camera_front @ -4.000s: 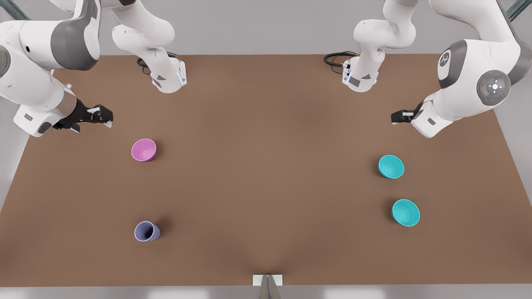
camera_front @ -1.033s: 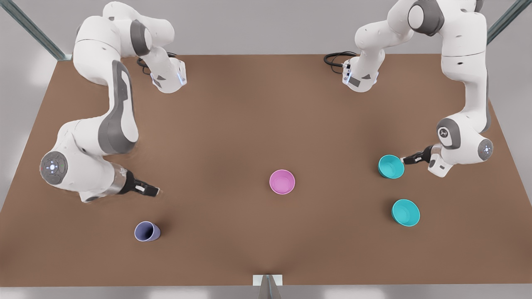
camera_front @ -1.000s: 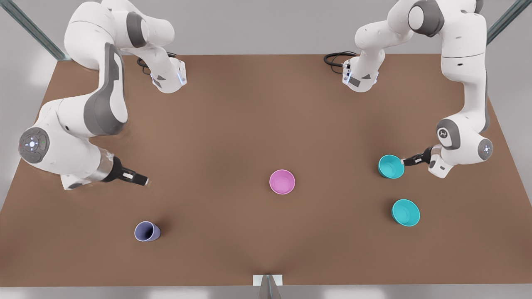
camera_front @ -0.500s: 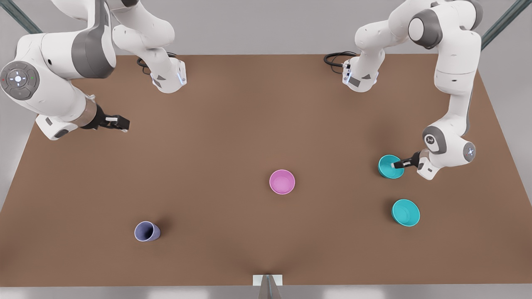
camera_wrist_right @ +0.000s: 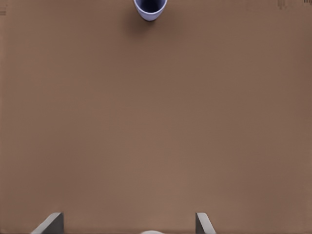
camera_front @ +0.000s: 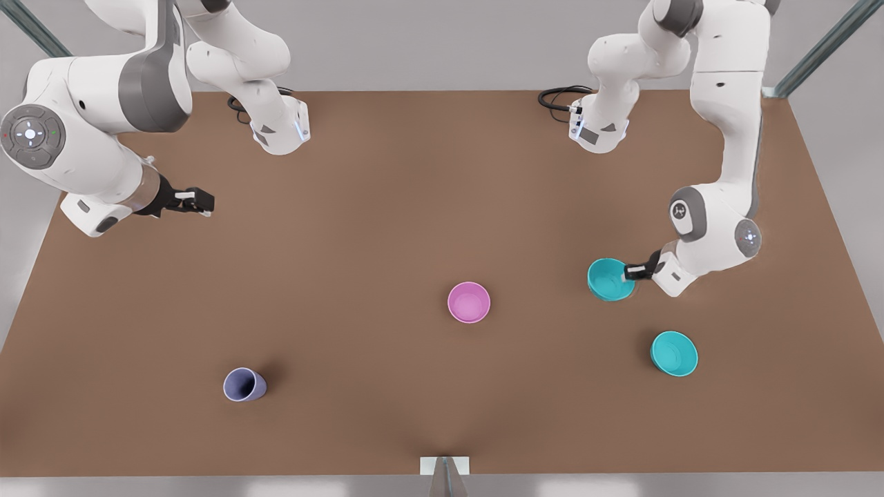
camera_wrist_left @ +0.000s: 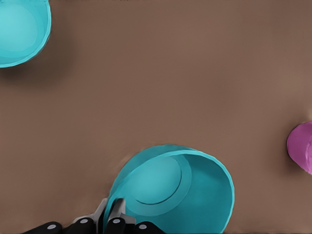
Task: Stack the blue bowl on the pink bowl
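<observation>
**Teal bowl pinched at its rim**

Teal and smooth inside, the blue bowl (camera_front: 610, 279) sits toward the front view's right, well apart from the pink bowl (camera_front: 469, 302) near the table's (camera_front: 387, 207) middle. The left gripper (camera_front: 632, 272) is closed on the bowl's rim, one finger inside the wall and one outside. A second teal bowl (camera_front: 674, 353) lies nearer the camera. The right gripper (camera_front: 197, 200) waits at the front view's left, fingers spread wide, holding nothing. A lavender cup (camera_front: 244, 384) stands apart. No writing is readable.
</observation>
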{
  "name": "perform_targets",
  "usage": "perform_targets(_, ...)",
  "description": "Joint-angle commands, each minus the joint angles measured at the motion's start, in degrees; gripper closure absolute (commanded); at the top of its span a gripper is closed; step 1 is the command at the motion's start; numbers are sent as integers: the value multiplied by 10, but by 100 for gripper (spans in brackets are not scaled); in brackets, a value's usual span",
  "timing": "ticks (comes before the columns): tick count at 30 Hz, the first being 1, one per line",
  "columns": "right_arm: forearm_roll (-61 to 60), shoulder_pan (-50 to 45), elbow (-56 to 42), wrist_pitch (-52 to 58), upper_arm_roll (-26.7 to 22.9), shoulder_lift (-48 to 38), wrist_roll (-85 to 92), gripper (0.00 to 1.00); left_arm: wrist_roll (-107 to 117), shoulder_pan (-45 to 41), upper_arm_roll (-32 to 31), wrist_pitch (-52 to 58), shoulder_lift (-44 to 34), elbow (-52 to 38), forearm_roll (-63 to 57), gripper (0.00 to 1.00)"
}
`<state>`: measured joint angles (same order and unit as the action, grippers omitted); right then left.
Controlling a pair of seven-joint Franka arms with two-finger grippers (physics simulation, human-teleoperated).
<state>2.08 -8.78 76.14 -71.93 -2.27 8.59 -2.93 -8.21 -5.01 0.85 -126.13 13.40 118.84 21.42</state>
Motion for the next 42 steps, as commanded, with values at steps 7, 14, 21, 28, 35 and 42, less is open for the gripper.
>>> perform_targets(7, -1, 0, 1, 1, -1, -1, 50, 0, 436, -179, -1, 149, 182, -304, -34, 79)
perform_targets(14, -1, 0, 1, 0, -1, -1, 49, 0, 517, -223, -1, 163, 248, -360, -31, 79)
perform_targets(21, -1, -1, 1, 1, -1, 0, 49, 0, 528, -228, -16, 161, 264, -361, -29, 79)
perform_targets(28, -1, -2, 1, 1, -1, 0, 47, 0, 527, -227, -22, 147, 286, -395, -31, 79)
perform_targets(35, -1, -2, 1, 2, -1, 0, 46, 0, 528, -229, -23, 121, 294, -398, -31, 79)
perform_targets(42, -1, -4, 1, 2, -1, 1, 43, 0, 528, -232, -26, 121, 303, -398, -30, 79)
